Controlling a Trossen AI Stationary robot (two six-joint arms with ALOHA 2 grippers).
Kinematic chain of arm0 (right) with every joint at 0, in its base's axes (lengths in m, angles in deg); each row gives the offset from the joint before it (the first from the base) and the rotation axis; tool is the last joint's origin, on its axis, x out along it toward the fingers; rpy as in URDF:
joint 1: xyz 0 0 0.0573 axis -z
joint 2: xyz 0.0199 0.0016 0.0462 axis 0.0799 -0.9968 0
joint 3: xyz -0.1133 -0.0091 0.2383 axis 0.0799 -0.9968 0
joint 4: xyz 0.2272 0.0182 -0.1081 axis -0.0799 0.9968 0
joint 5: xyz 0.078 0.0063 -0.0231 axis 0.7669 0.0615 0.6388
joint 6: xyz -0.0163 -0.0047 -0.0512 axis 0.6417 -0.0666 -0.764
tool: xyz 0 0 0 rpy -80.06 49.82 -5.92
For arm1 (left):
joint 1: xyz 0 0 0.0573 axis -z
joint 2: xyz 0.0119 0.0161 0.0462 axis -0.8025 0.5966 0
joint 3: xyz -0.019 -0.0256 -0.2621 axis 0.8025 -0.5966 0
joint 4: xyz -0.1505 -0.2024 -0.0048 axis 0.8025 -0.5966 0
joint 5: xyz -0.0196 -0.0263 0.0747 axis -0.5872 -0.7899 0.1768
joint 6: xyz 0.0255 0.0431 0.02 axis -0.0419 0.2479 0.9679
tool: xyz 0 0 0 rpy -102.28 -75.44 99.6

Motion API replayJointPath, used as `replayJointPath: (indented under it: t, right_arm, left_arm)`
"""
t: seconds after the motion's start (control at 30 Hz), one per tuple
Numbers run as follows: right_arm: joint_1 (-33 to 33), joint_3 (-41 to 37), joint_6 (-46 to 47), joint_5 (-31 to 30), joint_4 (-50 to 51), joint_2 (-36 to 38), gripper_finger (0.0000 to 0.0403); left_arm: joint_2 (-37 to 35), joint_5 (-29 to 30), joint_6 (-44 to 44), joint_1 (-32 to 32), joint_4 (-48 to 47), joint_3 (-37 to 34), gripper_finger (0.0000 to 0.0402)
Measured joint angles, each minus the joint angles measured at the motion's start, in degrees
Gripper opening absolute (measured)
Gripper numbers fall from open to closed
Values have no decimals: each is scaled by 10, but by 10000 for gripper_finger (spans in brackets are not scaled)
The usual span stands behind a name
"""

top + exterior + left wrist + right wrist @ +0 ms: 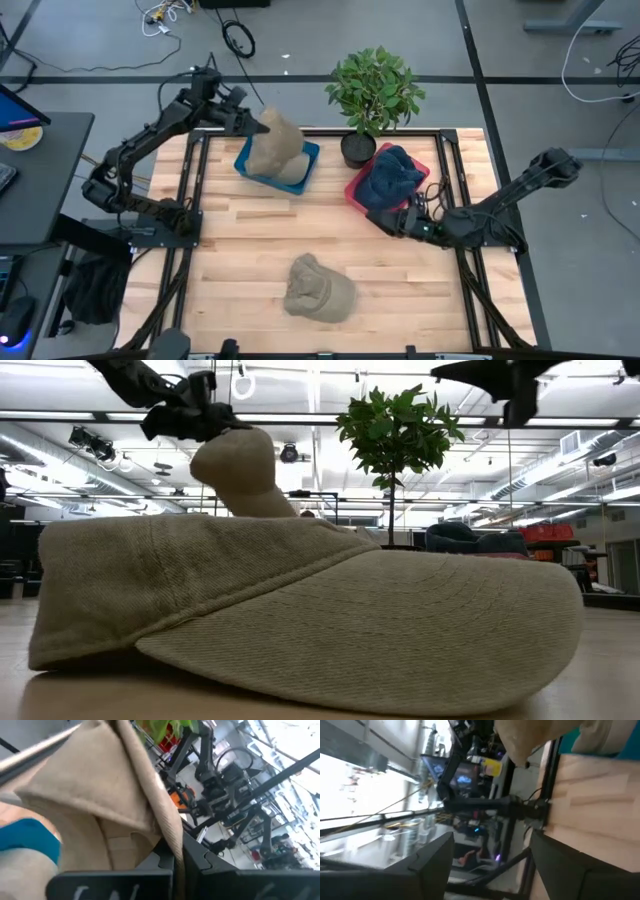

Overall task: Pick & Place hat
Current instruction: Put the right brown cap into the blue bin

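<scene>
A tan hat (276, 146) hangs over a blue tray (310, 158) at the table's far left. My left gripper (258, 126) is shut on it, and it shows under that gripper in the low view (240, 468). A second tan cap (320, 290) lies flat on its brim near the table's near edge and fills the low view (300, 610). A dark blue hat (390, 175) sits in a red tray (352, 188). My right gripper (388, 222) is open, well above the table just in front of the red tray. My left gripper pinches an edge of the tan hat (172, 837) between its two fingers (200, 857), coming from the table's left side, roughly level. The hat hangs below the fingers in folds. Its lower end (290, 172) reaches down into the blue tray.
A potted plant (372, 95) stands at the far edge between the two trays. Black frame rails (195, 200) run along the left and right sides of the wooden table. Bare wood (300, 225) lies between the trays and the near cap.
</scene>
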Motion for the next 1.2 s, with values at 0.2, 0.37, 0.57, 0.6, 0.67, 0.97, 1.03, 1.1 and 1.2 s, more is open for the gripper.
replayJointPath:
  t: [0.2,0.37,0.57,0.6,0.67,0.97,1.03,1.1,1.2]
  right_arm:
    - [50,41,-2,57,51,-18,267]
    - [76,50,-1,98,53,-37,267]
    - [95,52,2,138,44,-62,267]
    - [97,52,2,141,45,-64,267]
    - [102,52,2,149,42,-68,267]
    - [108,52,2,155,34,-74,267]
    - [108,52,2,156,35,-74,267]
    - [110,52,3,160,35,-74,267]
    - [115,52,11,173,42,-74,267]
  left_arm:
    - [10,-3,-11,-5,46,-61,6]
    - [13,-4,-119,-2,187,-104,6]
    - [49,7,-178,11,230,-110,6]
    - [54,9,-185,14,236,-110,6]
    - [66,18,-200,19,251,-110,6]
    - [100,31,-210,14,279,-110,6]
    - [109,34,-210,10,280,-110,6]
    - [115,43,-211,5,276,-110,6]
    - [115,61,-226,-4,276,-110,6]
